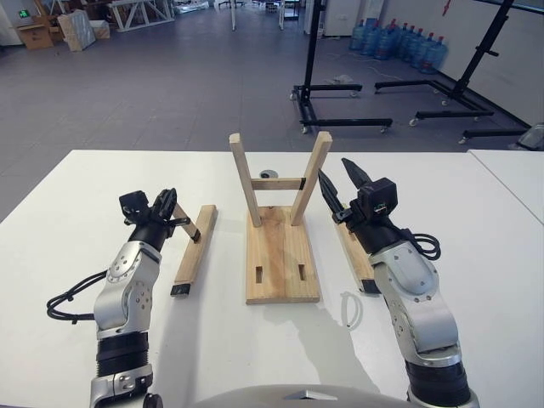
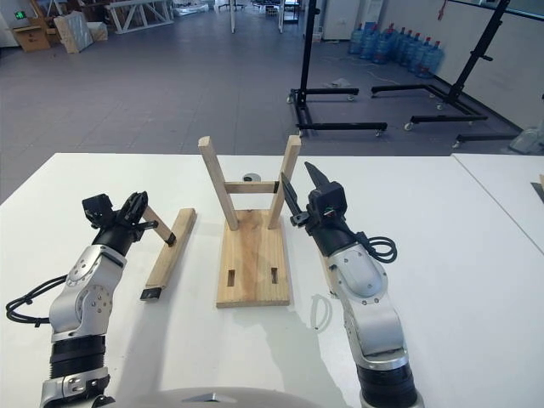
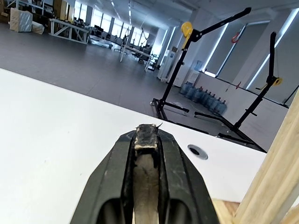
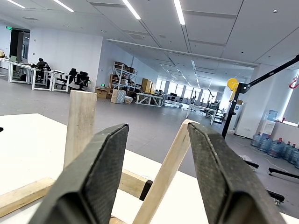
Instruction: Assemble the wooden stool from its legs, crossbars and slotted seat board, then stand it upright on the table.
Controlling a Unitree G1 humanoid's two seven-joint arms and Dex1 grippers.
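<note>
Seat board (image 1: pixel 280 263) lies flat at table (image 1: pixel 85 187) centre. Two legs (image 1: pixel 245 178) stand up from its far end, joined by a crossbar (image 1: pixel 279 184). The two near slots (image 1: pixel 257 274) are unfilled.

Left pincer (image 1: pixel 167 206) sits left of the board with its fingers closed tight on a thin wooden piece. This looks to be the short crossbar (image 1: pixel 185 226) on the loose left leg (image 1: pixel 196 244), which lies on the table.

Right pincer (image 1: pixel 334 170) is partly open and holds nothing, just right of the upright right leg. Another loose leg (image 1: pixel 351 253) lies on the table, partly under the right arm.
</note>
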